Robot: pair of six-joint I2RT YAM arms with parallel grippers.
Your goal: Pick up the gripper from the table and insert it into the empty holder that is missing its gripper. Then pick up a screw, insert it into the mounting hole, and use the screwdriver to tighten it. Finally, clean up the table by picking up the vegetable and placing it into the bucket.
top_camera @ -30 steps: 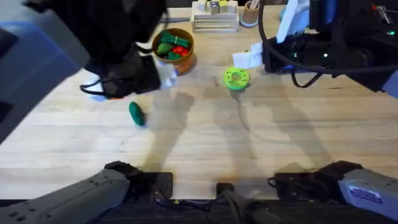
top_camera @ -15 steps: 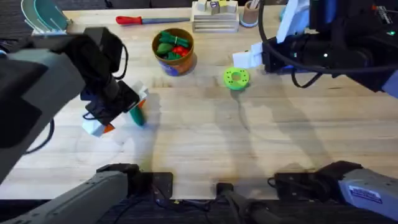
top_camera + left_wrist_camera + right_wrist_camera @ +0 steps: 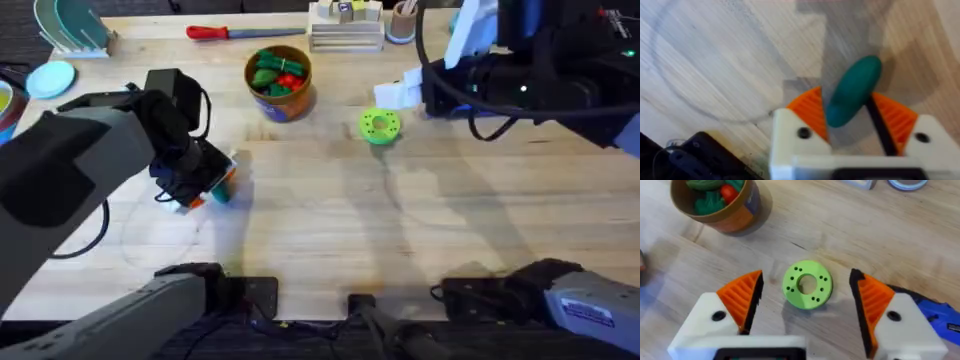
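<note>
The vegetable (image 3: 854, 90) lies on the table (image 3: 400, 230), left of centre in the overhead view, a dark green oblong (image 3: 221, 192) mostly hidden under your left gripper (image 3: 205, 185). In the left wrist view the left gripper (image 3: 847, 117) has its orange ribbed pads (image 3: 810, 111) spread on either side of the vegetable — one pad is just beside its lower end, the other stands slightly apart, and you cannot tell whether either pad touches it. The vegetable sits tilted across the gap between the pads. The bucket (image 3: 279, 82) stands well apart from it, toward the far edge of the table, and holds green and red toy pieces; the right wrist view shows the bucket (image 3: 722, 205) with its blue patch on the side. Your right gripper (image 3: 807, 302) hangs above the green disc (image 3: 807, 285), fingers spread wide with the disc between them in view — nothing held. In the overhead view the green disc (image 3: 380, 125) lies right of the bucket, just beside the right gripper (image 3: 400, 95). A red-handled tool (image 3: 225, 32) lies along the far edge, behind the bucket.
</note>
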